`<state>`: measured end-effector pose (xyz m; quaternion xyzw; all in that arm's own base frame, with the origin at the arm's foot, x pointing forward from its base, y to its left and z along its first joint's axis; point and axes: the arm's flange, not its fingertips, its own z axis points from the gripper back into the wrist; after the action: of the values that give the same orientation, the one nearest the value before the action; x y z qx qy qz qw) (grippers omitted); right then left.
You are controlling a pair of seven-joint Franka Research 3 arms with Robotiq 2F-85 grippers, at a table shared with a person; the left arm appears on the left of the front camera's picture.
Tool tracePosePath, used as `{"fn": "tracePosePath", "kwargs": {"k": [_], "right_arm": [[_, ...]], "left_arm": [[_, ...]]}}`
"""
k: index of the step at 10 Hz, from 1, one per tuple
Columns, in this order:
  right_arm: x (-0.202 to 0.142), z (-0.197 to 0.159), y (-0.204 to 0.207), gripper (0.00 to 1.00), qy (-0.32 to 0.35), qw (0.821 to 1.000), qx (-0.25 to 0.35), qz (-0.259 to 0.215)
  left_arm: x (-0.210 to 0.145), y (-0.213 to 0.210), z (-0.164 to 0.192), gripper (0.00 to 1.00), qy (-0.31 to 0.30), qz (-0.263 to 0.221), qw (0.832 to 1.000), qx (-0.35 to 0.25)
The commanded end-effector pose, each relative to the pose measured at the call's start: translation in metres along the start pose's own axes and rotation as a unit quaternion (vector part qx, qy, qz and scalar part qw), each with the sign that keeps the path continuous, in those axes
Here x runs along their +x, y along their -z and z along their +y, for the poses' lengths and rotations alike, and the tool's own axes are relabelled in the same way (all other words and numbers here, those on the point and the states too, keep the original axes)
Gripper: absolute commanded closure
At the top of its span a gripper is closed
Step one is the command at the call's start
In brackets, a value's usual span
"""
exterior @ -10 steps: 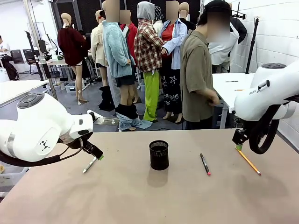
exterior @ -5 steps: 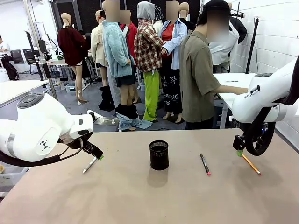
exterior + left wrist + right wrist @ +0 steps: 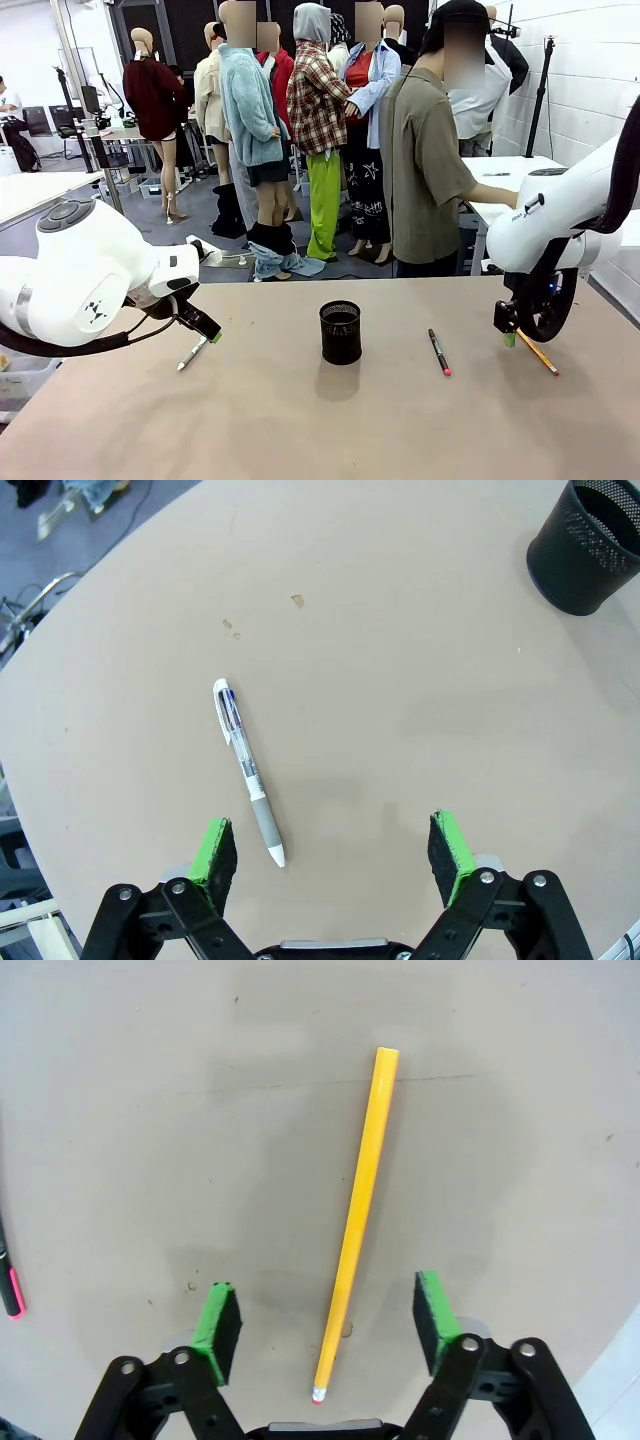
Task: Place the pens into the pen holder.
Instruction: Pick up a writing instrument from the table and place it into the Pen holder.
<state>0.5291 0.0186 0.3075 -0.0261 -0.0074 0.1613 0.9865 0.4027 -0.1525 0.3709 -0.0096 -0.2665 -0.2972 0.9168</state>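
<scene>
- Front view: the right gripper (image 3: 509,337) has come down over the last second and now hangs low at the far end of the orange pen (image 3: 536,351), which lies flat on the table (image 3: 300,430) far out on the right side.
- The left gripper (image 3: 207,331) has not moved; it hovers well above the white-silver pen (image 3: 192,352).
- The pen holder (image 3: 340,332), a black mesh cup, stands upright mid-table. The black pen (image 3: 439,352) with its red tip lies between the cup and the orange pen.
- The person (image 3: 425,170) has leaned further toward the white bench behind.
- Left wrist view: the left gripper (image 3: 332,845) has its fingers spread wide. The white-silver pen (image 3: 247,770) lies between them, nearer one pad and touching neither, and the pen holder (image 3: 585,545) is well off.
- Right wrist view: the right gripper (image 3: 325,1325) has its fingers apart, one on either side of the orange pen (image 3: 360,1210); neither pad touches it. The black pen (image 3: 8,1280) lies at the edge.
</scene>
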Motion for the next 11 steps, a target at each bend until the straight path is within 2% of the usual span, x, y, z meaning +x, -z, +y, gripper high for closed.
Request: {"fn": "tracePosePath", "kwargs": {"k": [1,3,4,11], "right_arm": [[0.009,0.001,0.001,0.45,0.004,1.000,-0.018,0.015],[0.009,0.001,0.000,0.85,0.000,1.000,-0.011,0.020],[0.008,0.000,-0.001,1.00,-0.003,1.000,-0.006,0.024],[0.004,0.014,-0.010,1.00,-0.051,0.998,0.011,0.029]], "left_arm": [[0.000,0.000,0.001,0.00,-0.002,0.000,1.000,0.000],[0.000,0.000,0.001,0.00,-0.002,0.000,1.000,0.000],[0.000,0.000,0.001,0.00,-0.002,0.000,1.000,0.000],[0.000,0.000,0.001,0.00,-0.002,0.000,1.000,0.000]]}}
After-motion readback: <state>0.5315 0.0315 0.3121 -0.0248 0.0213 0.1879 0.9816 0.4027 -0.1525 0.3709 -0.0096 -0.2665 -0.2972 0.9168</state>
